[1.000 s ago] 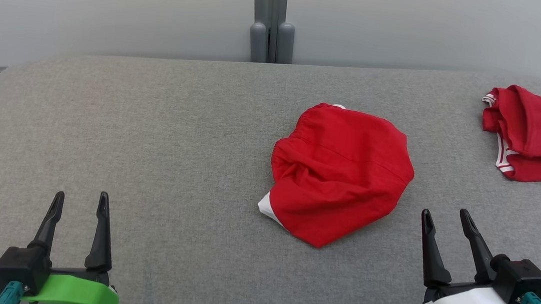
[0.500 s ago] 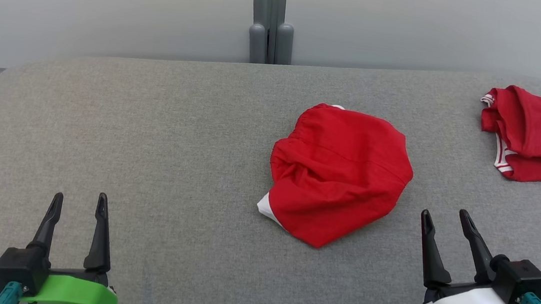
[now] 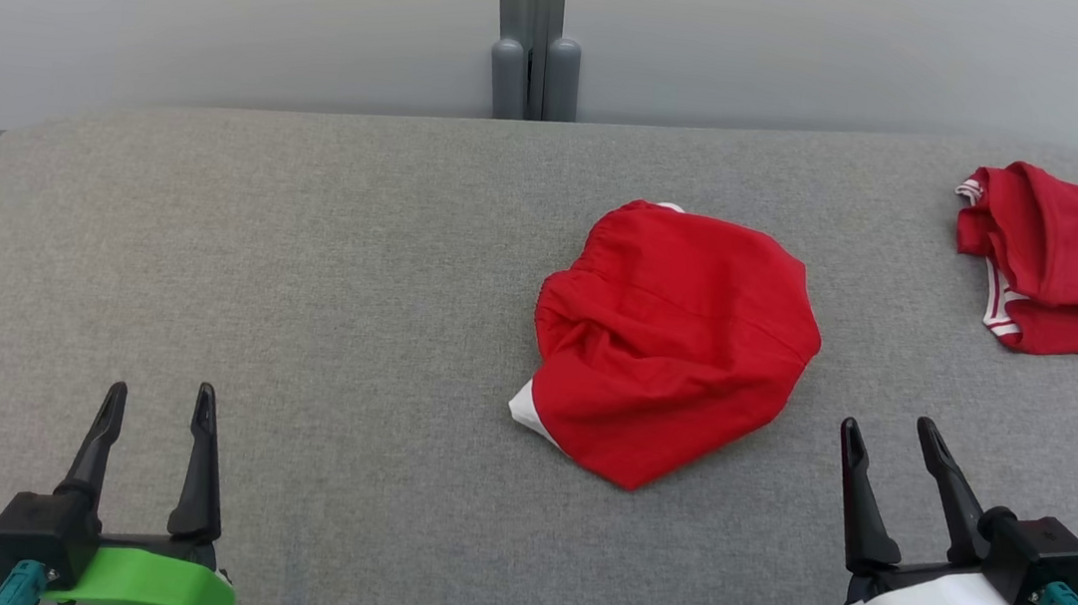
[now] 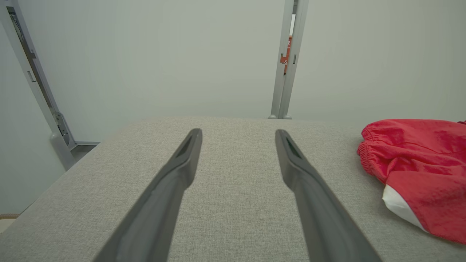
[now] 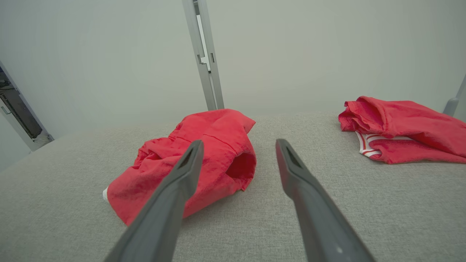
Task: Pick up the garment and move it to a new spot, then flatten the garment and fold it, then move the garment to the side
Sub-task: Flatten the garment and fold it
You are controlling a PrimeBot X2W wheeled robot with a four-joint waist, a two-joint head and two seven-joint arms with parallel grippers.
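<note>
Emptily agape: left hand, right hand

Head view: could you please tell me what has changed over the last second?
Only the camera shifted: the whole scene slid slightly left and up. The red shorts lie untouched; left tool and right tool stay open, empty; the striped red garment is undisturbed.

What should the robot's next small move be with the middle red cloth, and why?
Probably reach the left end effector forward-right to the crumpled red shorts: they lie untouched on the grey surface, and both end effectors are open and empty.
</note>
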